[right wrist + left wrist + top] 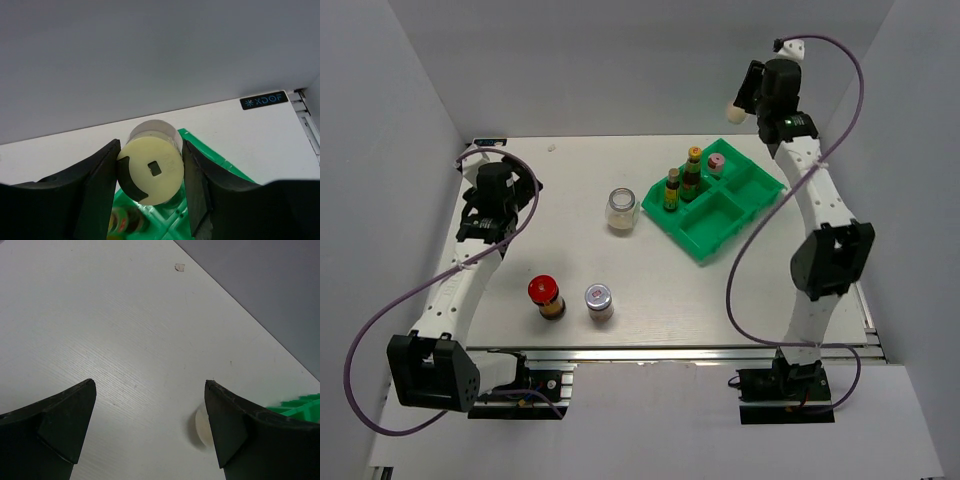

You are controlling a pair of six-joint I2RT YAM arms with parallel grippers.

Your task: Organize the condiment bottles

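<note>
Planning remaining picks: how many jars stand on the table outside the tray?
3: clear glass jar left of the tray; red-lidded jar and silver-lidded jar side by side toward the near edge. None seem hidden.

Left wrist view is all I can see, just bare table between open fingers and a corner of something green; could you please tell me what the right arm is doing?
Observer: The right gripper is shut on a pale shaker, raised in the air over the far side of the green tray.
Operator: Thank you. Is anything standing in that tray?
Observer: Yes, two dark yellow-capped bottles and a pink-capped shaker stand along its far-left side.
Operator: And which bottles are outside it?
Observer: A red-lidded jar and a silver-lidded jar stand near the table's front edge, and a clear glass jar stands just left of the tray.
</note>
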